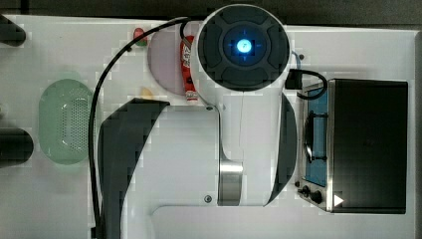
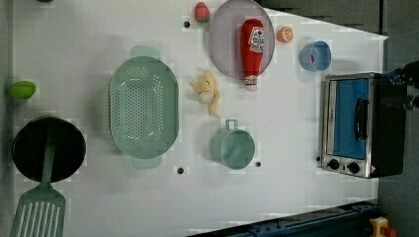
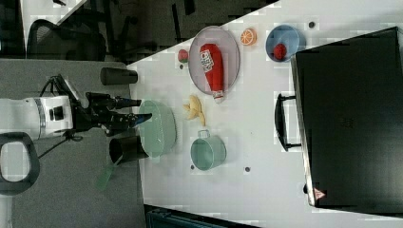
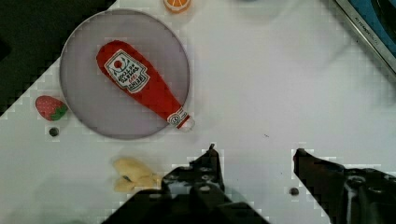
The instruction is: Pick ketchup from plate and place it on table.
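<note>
The ketchup (image 4: 140, 81) is a slim red bottle with a white label. It lies flat on the pale purple plate (image 4: 88, 112), its pale cap just over the rim. In the left view the ketchup (image 2: 252, 47) and plate (image 2: 225, 39) sit at the far edge of the white table (image 2: 296, 197). My gripper (image 4: 256, 154) is open with nothing between its fingers, hovering well above the table and apart from the bottle's cap end. The right view shows the gripper (image 3: 146, 109) high up, at the right view's left. In the top view the arm covers only the right part of the plate (image 1: 161, 59) beside the ketchup (image 1: 187, 67).
A strawberry (image 2: 201, 12), an orange slice (image 2: 285, 34) and a blue bowl (image 2: 316, 55) ring the plate. A banana (image 2: 207, 91), green cup (image 2: 233, 147) and green basket (image 2: 143, 113) lie nearer. A toaster oven (image 2: 356, 123) stands at the left view's right, a black pan (image 2: 47, 148) at the left view's left.
</note>
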You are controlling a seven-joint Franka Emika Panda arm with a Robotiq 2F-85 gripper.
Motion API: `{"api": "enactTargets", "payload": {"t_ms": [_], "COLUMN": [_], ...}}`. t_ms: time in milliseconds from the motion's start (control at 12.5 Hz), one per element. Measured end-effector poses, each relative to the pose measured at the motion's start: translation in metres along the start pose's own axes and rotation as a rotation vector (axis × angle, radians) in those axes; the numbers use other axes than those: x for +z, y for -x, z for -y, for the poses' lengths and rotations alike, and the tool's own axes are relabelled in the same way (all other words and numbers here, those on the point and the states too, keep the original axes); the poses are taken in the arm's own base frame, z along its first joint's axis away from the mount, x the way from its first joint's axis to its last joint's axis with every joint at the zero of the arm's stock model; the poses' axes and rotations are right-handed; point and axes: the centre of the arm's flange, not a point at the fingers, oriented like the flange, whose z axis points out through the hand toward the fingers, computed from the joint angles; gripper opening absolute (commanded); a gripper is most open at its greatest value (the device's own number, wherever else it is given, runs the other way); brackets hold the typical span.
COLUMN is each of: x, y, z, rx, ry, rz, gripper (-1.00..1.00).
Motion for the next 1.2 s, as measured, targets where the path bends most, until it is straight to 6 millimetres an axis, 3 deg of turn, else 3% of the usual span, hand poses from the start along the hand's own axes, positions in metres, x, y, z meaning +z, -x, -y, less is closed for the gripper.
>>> {"api": "enactTargets", "payload": {"t_ms": [80,320,560,800,1200], "x": [0.002,-0.010,-0.012,0.032,0.154], "y": [0.007,0.018,0.011,-0.010,-0.038], "z": [-0.009,-0.023,-0.007,0.015,0.059], "rx": [-0.005,0.004,-0.015,-0.038,-0.210], "ry": [0.048,0.046,-0.006,-0.009,0.022], "rz": [0.054,0.092,0.040,0.037,0.140], "gripper": [0.41,1.00,1.00,1.00,1.00]}}
